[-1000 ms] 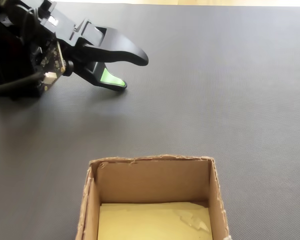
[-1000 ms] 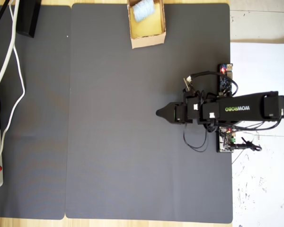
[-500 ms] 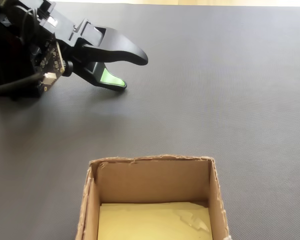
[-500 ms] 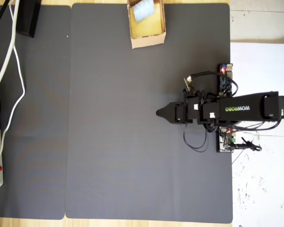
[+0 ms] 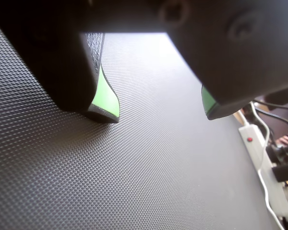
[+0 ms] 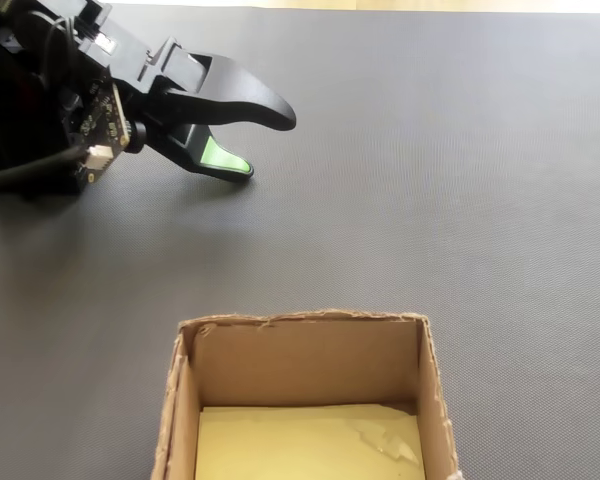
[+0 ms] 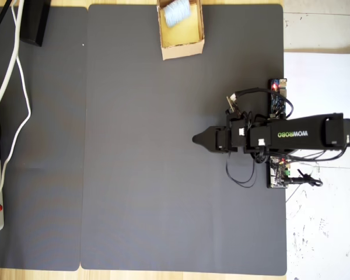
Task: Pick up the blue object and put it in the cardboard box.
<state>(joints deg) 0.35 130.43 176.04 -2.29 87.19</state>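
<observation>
The cardboard box (image 7: 182, 51) stands at the top edge of the dark mat in the overhead view. The pale blue object (image 7: 176, 12) lies inside it, at its far end. In the fixed view the box (image 6: 305, 365) fills the bottom middle, showing only its yellowish floor; the blue object is hidden there. My gripper (image 7: 195, 139) is far from the box, low over the mat near the arm's base. It stands open (image 5: 161, 115) with nothing between its green-padded fingers (image 5: 106, 98). The fixed view shows the gripper (image 6: 264, 145) at upper left, one jaw above the other.
A dark textured mat (image 7: 163, 192) covers the table. White cables (image 7: 14, 70) and a power strip (image 5: 259, 158) lie past its left edge in the overhead view. Circuit boards (image 7: 278, 96) and loose wires sit by the arm's base, next to white paper (image 7: 321, 76).
</observation>
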